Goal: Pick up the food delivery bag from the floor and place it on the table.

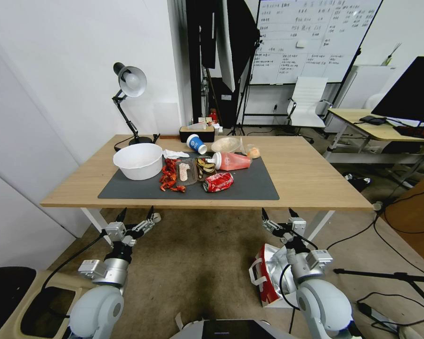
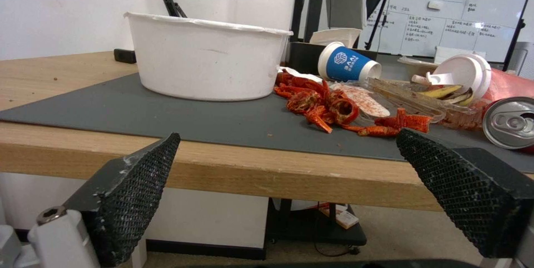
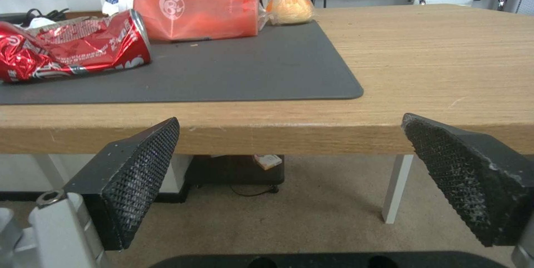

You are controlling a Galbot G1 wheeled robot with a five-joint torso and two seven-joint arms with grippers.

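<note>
The food delivery bag (image 1: 267, 282) sits on the carpet at the right, with a red side, silver foil lining and a white strap handle. My right arm hides part of it. The table (image 1: 306, 174) is light wood with white legs and a dark grey mat (image 1: 249, 186). My right gripper (image 1: 278, 214) hangs open just above the bag, below the table's front edge (image 3: 333, 134). My left gripper (image 1: 136, 213) is open and empty at the same height, farther left. Each wrist view shows its own gripper, left (image 2: 286, 142) and right (image 3: 290, 126), facing the table edge.
On the mat lie a white bowl (image 1: 138, 161), red food scraps (image 1: 168, 176), a crushed red can (image 1: 218, 181), a tipped red cup (image 1: 231, 161) and a blue cup (image 1: 196, 143). A lamp (image 1: 129, 82) stands at the back left. A bin (image 1: 47, 306) is beside me on the left; cables and a tripod leg (image 1: 386, 278) cross the floor on the right.
</note>
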